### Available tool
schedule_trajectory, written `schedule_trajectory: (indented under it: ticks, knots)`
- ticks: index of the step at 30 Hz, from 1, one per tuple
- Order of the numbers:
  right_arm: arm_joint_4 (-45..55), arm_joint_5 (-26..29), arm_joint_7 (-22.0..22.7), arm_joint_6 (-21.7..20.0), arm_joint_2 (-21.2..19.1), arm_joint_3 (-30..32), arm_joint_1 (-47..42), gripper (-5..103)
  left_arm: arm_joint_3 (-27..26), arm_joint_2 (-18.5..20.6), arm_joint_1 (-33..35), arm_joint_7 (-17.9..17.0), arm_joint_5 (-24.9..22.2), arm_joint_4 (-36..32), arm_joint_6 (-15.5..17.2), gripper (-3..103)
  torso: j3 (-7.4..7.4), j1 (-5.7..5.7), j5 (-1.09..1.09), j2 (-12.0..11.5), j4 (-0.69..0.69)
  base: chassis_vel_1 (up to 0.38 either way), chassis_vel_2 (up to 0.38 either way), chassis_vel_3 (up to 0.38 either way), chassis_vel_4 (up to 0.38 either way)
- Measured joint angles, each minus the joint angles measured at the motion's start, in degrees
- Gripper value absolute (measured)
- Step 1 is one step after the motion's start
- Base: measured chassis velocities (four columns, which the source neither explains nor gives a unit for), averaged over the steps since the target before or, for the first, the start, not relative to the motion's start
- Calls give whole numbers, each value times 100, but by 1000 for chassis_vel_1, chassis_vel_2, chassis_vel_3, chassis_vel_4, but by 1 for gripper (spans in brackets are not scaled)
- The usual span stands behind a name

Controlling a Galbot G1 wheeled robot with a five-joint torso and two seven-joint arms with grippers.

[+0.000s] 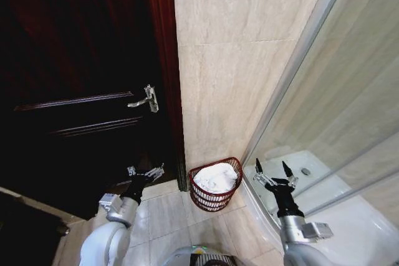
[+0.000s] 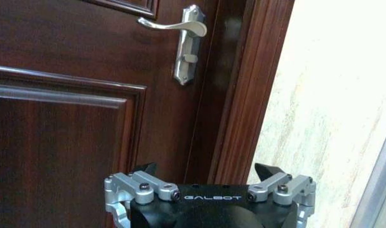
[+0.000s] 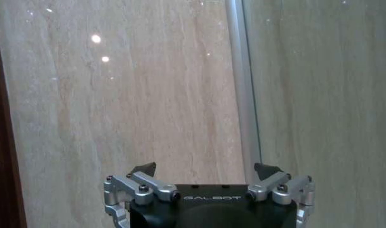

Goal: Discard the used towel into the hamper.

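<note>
The hamper (image 1: 202,199), a small reddish-brown wire basket, stands on the tiled floor against the beige wall, next to the door frame. A white towel (image 1: 217,177) lies bunched inside it, filling it to the rim. My left gripper (image 1: 146,173) hovers open to the left of the hamper, in front of the dark door, with nothing between its fingers. To the right of the hamper, by the glass shower panel, my right gripper (image 1: 272,167) is open and empty too. The left wrist view has the left gripper (image 2: 207,168) facing the door, and the right gripper (image 3: 206,167) faces the wall.
A dark wooden door (image 1: 75,91) with a silver lever handle (image 1: 144,99) fills the left. A glass shower enclosure (image 1: 336,129) with a metal post (image 3: 242,85) closes off the right. The hamper sits in the narrow floor strip between them.
</note>
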Motion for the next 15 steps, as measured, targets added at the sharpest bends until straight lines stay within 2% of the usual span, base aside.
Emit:
schedule_trajectory:
  ticks: [15]
  knots:
    - [-4,5,6,-14,-5,0,8,100,0,0,0,0,0,0,0,100,0,0,0,0,0,0,0,0,0]
